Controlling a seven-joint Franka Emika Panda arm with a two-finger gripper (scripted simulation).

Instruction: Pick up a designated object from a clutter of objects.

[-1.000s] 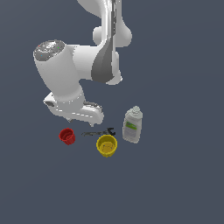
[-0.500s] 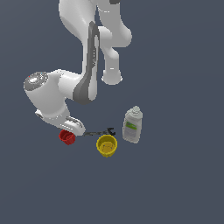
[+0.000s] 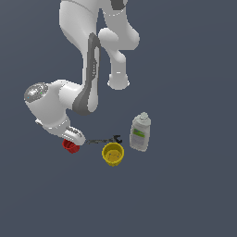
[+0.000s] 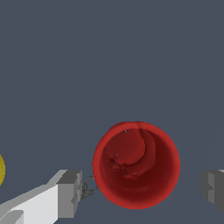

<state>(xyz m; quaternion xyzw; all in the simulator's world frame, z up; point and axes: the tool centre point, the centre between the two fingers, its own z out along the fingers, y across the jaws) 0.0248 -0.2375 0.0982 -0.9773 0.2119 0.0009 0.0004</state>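
Observation:
The small red cup (image 3: pixel 71 146) stands upright at the exterior view's left end of the clutter, partly covered by my hand. In the wrist view the red cup (image 4: pixel 136 165) shows its open mouth between my two fingers (image 4: pixel 70 194). My gripper (image 4: pixel 142 190) is open, one finger on each side of the cup with a gap to its wall. In the exterior view the gripper (image 3: pixel 73 139) sits low over the cup. The yellow cup (image 3: pixel 112 153), the thin dark wrench-like tool (image 3: pixel 104 140) and the white bottle with a green label (image 3: pixel 140 132) lie to the exterior view's right.
The tool's end (image 4: pixel 88 188) shows beside one finger in the wrist view, and a sliver of the yellow cup (image 4: pixel 1 168) is at that picture's edge. The arm's base (image 3: pixel 118 81) stands behind the clutter. The floor is plain dark grey.
The arm has swung down and toward the exterior view's left, bringing the hand from above the clutter down onto the red cup. The objects have not moved.

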